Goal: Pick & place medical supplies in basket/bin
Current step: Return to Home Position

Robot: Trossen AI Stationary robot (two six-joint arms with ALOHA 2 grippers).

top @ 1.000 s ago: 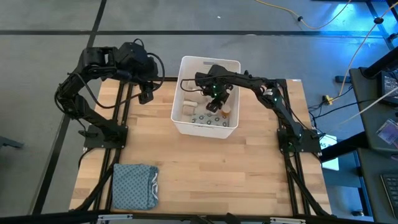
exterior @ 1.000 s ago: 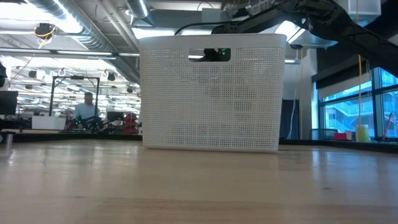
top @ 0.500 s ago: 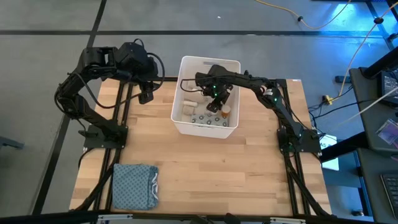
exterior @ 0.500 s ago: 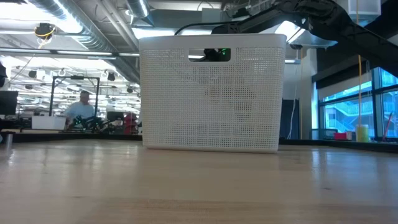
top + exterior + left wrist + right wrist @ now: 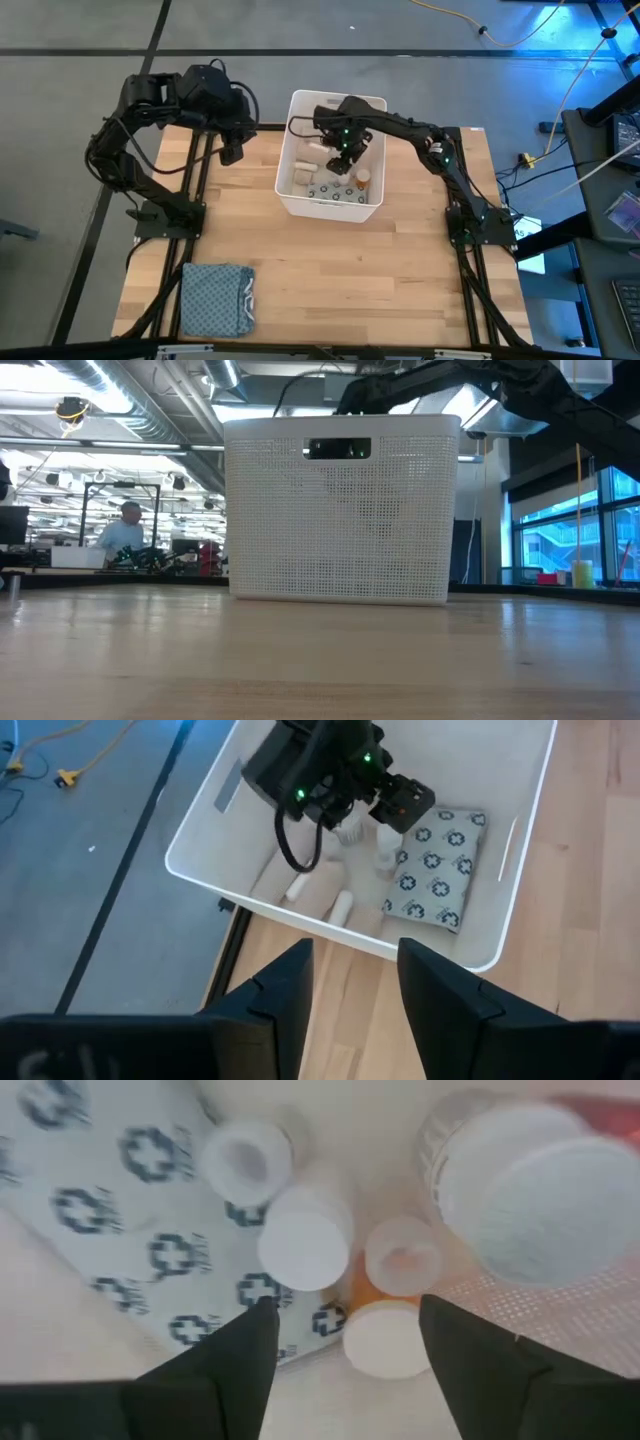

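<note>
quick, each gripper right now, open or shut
left gripper: open, holding nothing, outside the large white rectangular plastic bin
right gripper: open, holding nothing, over white-capped bottles in that bin

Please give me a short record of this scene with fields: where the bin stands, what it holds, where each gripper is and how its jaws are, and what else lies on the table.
bin: white bin, on the wooden table, far centre
contents: cross-marked packet, beige bandage rolls, white-capped bottles, one orange bottle
right gripper: over the contents, pointing down, jaws open, empty
left gripper: outside the bin, off its left side, jaws open, empty
elsewhere on table: folded blue-grey cloth, near left corner
</note>
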